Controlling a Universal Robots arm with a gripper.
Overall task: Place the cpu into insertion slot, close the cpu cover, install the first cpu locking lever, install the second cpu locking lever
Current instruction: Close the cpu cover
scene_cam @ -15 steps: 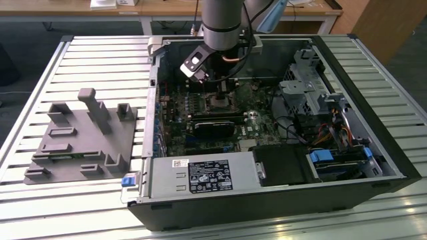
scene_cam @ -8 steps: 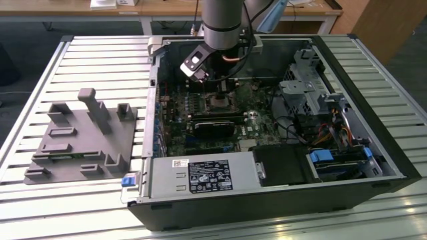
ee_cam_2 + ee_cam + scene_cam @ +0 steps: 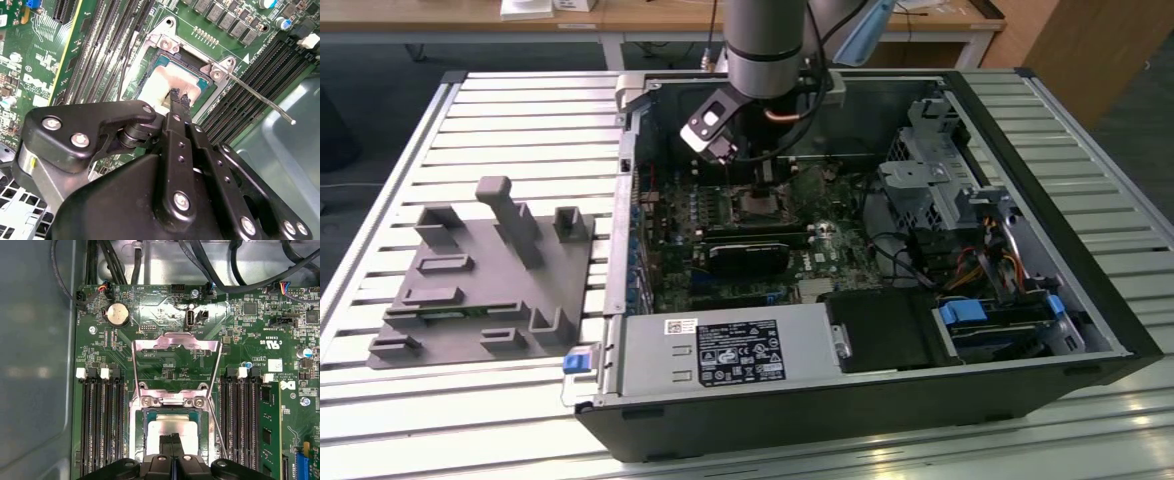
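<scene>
End effector (image 3: 179, 98) is closed tight, tips touching the cpu (image 3: 157, 431) in the insertion slot (image 3: 172, 411); cpu cover (image 3: 150, 345) stands open.

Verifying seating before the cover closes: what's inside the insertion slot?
The cpu lies in the insertion slot, silver top up; the cpu cover stands open. The gripper, fingers together, covers part of the chip's top. The slot's contacts underneath are hidden.

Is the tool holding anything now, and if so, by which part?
Nothing is held: the tool is shut, with its tips over the metal top of the cpu.
</scene>
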